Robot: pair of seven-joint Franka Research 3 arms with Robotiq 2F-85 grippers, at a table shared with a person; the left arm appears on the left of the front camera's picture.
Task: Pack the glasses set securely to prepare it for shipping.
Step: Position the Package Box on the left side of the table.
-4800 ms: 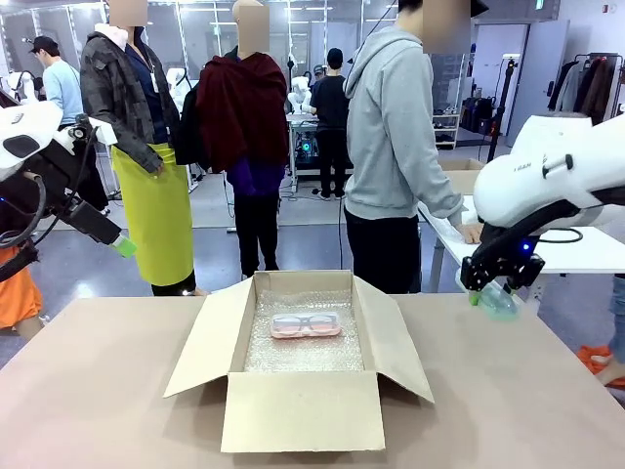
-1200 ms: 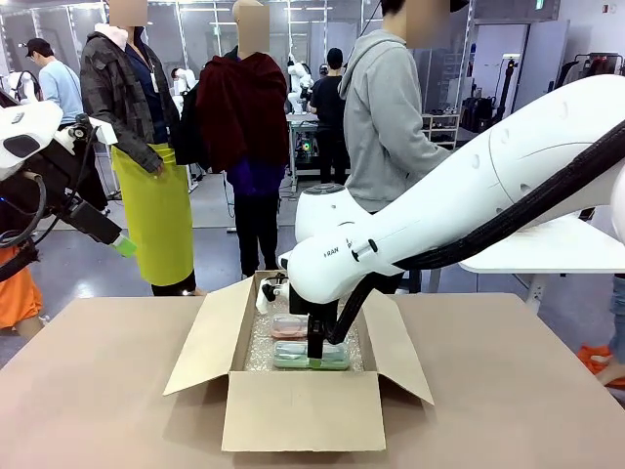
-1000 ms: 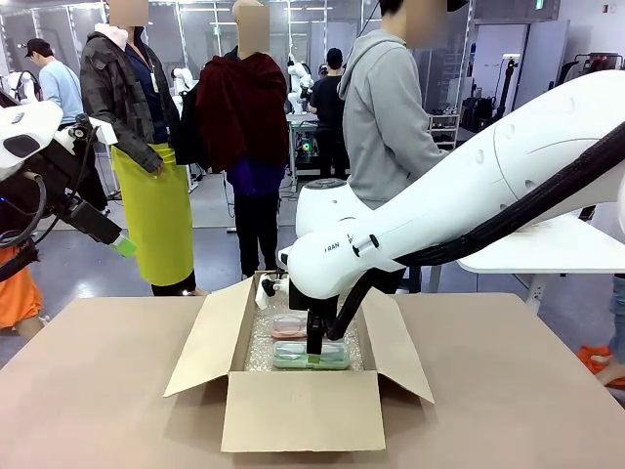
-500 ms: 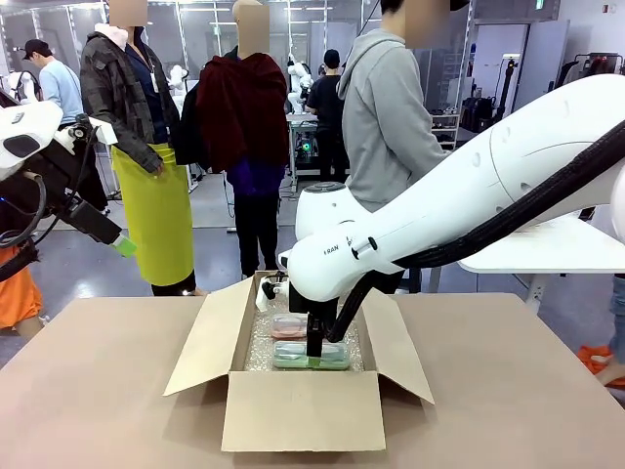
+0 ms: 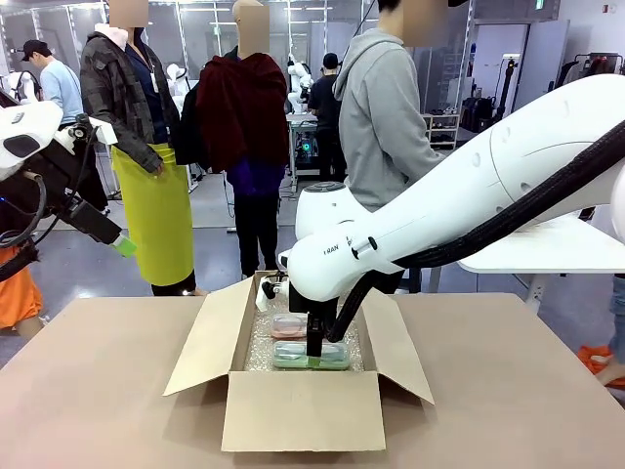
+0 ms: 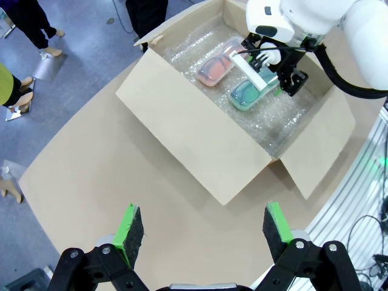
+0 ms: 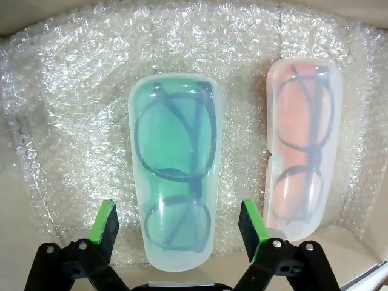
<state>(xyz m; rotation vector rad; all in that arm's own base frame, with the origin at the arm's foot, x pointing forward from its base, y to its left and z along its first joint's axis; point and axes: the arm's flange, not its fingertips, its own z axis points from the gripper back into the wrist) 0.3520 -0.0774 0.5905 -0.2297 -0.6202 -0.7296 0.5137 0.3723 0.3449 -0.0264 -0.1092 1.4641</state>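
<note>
The mint green glasses case (image 7: 174, 170) lies flat on bubble wrap inside the open cardboard box (image 5: 298, 410), with the pale pink case (image 7: 301, 151) beside it. In the front view the green case (image 5: 311, 356) is nearer the box front and the pink case (image 5: 289, 326) lies behind it. My right gripper (image 7: 177, 227) stands open just above the green case, a green pad on either side of it, apart from its walls. My left gripper (image 6: 201, 225) hangs open high over the table, off to the side of the box (image 6: 200, 151), holding nothing.
The box's flaps (image 5: 200, 337) stand open outward on the brown table (image 5: 88, 391). Bubble wrap (image 7: 73, 121) lines the box floor. A person in a grey hoodie (image 5: 386, 147) stands beyond the far edge, turned toward a white side table (image 5: 557, 256). Others stand farther back.
Nearly five seconds ago the right gripper held the green case off the table's right side. In the last second the arm has stayed over the box with the green case lying inside.
</note>
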